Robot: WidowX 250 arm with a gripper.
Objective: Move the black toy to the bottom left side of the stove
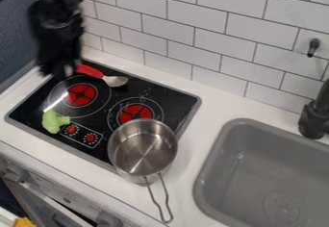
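The black gripper [57,67] hangs at the upper left, over the back left corner of the black stove top [122,96], and looks blurred. Close to its lower end is a spoon with a red handle and metal bowl [116,81], lying at the stove's back edge. A light green toy [55,121] rests near the stove's front left, beside the printed knobs and in front of the left red burner.
A metal pot [143,149] stands over the stove's front right edge, its wire handle pointing toward the front. To the right are a grey sink [257,173] and black faucet [313,118]. A white tiled wall [212,29] rises behind.
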